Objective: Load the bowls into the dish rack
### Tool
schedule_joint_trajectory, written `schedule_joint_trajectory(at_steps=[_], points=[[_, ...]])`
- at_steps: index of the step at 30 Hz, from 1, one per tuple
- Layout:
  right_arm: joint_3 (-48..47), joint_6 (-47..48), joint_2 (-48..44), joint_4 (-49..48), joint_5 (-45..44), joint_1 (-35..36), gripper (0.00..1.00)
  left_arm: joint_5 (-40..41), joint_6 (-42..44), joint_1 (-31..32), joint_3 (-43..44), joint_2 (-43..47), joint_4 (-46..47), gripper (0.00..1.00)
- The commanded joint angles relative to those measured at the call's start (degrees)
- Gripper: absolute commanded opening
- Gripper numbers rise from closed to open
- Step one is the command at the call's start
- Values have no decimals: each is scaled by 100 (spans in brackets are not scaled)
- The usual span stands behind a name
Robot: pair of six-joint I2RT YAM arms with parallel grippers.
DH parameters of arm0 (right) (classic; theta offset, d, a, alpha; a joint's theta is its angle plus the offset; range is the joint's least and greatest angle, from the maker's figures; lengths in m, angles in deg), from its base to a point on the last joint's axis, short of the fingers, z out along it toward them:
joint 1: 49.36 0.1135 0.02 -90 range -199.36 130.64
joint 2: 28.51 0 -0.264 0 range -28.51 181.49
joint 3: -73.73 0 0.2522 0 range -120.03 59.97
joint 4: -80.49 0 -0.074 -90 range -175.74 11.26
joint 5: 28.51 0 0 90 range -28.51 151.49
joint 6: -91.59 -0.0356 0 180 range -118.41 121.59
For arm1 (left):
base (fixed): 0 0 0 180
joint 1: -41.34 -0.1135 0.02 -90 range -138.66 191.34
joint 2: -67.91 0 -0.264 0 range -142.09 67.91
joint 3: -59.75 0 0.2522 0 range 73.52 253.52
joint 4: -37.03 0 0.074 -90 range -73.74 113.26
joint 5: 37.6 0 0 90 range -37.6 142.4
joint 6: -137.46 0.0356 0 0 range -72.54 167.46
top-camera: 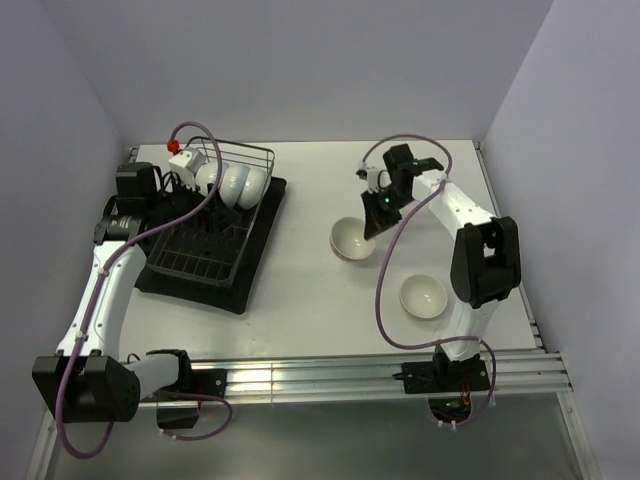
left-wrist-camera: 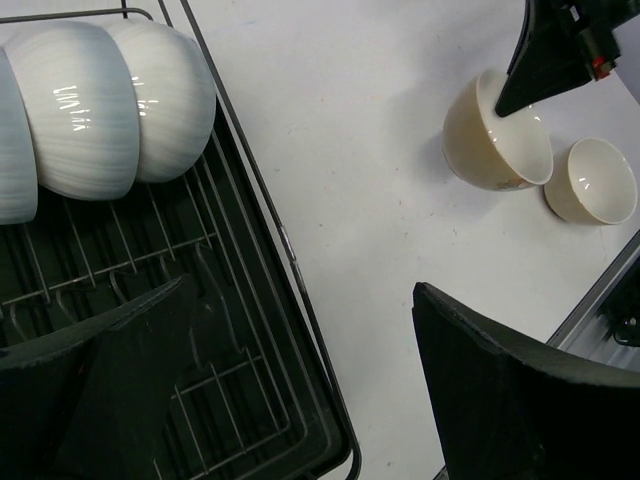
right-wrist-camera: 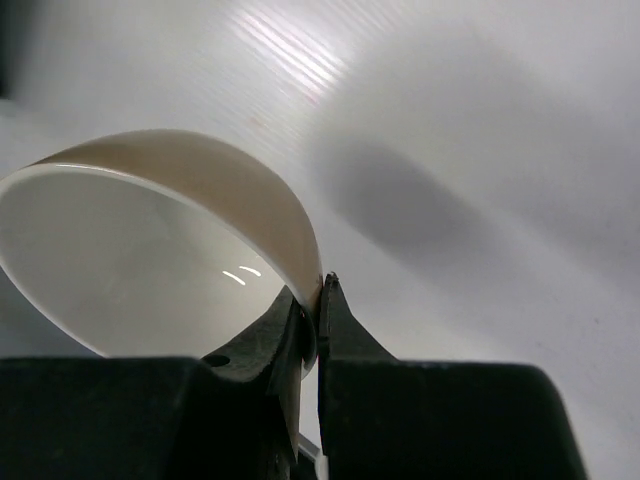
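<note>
The dark wire dish rack [top-camera: 225, 215] sits on a black tray at the left and holds three white bowls [top-camera: 232, 183] on edge at its far end; they also show in the left wrist view [left-wrist-camera: 90, 105]. My right gripper [top-camera: 379, 222] is shut on the rim of a cream bowl [top-camera: 352, 240] with a tan underside [right-wrist-camera: 200, 190], one finger inside and one outside. Another cream bowl [top-camera: 423, 297] sits on the table near the right arm. My left gripper [top-camera: 150, 195] is open and empty over the rack's left side.
The rack's black tray [top-camera: 215, 290] reaches toward the table's middle. The rack's right wire edge [left-wrist-camera: 290, 260] runs well below my left fingers. White walls close in the table at the back and sides. An aluminium rail [top-camera: 320, 378] runs along the front edge.
</note>
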State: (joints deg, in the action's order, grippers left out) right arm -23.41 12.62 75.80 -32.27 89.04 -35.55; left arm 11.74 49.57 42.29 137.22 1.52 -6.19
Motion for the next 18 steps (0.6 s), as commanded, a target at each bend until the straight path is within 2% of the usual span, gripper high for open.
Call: schedule_joint_trajectory(at_steps=[1,2,8,13,18], points=[[-802,-565,-649,-328,936,289,0,-143,-149,-16,396,-102,19,95],[-890,-680,-666,-390,997,342,0,-230,-158,-16,415,-102,27,95],[-1585,-1427,-579,-838,1323,790,0,-775,-1756,54,441,-93,413,97],[-2121,-1700,-315,-926,1455,1098,0,-1294,-3099,98,223,12,878,99],[-1929,-2139,-464,-1523,1043,1230,0,-1084,-3716,335,2,205,1125,99]])
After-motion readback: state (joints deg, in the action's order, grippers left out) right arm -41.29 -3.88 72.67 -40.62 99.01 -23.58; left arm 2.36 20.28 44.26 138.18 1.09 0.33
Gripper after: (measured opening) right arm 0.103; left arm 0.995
